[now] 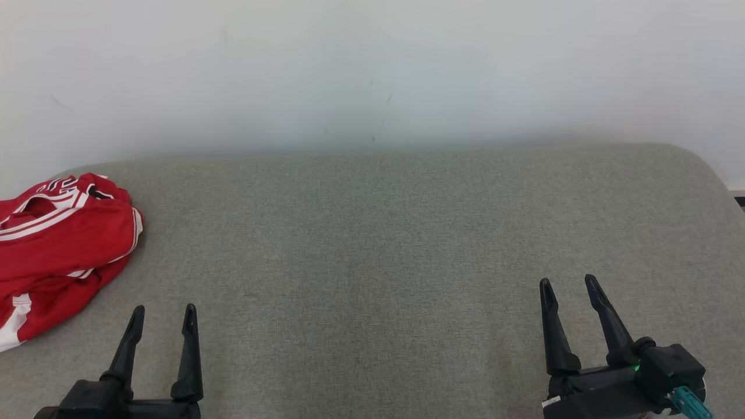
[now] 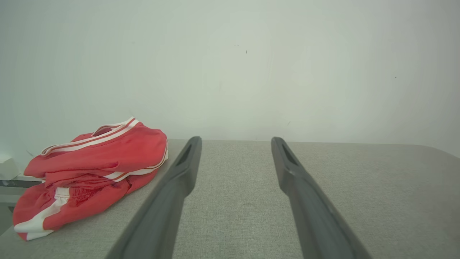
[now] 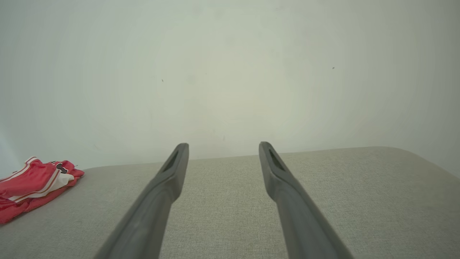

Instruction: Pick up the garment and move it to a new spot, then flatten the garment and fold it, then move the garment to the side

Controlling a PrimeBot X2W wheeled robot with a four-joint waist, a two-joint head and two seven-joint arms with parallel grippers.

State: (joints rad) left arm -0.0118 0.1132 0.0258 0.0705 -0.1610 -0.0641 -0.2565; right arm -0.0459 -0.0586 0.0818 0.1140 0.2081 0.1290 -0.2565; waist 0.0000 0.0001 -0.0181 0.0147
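Both grippers sit low in the head view, the left gripper (image 1: 164, 308) at the lower left and the right gripper (image 1: 567, 280) at the lower right. Each has its fingers spread apart and nothing between them.

The garment (image 1: 58, 244), red with white stripes, lies bunched at the far left of the frame on the grey padded surface (image 1: 372, 244), just up and left of the left gripper and not touching it. It runs off the left edge of the picture, so how much of it hangs past the surface's edge cannot be told.

It looks unfolded, so the step in hand is probably the first pick-up. The left gripper is the natural one for it: swing toward the upper left and come down on a raised fold near the striped band, where the cloth stands thick enough to pinch. The fingers should close fully before lifting, then go high enough for the trailing cloth to clear. The open middle of the frame offers room to lay it out. The right gripper, well apart, can wait to take a second corner. Behind it all stands a plain pale wall (image 1: 372, 70).
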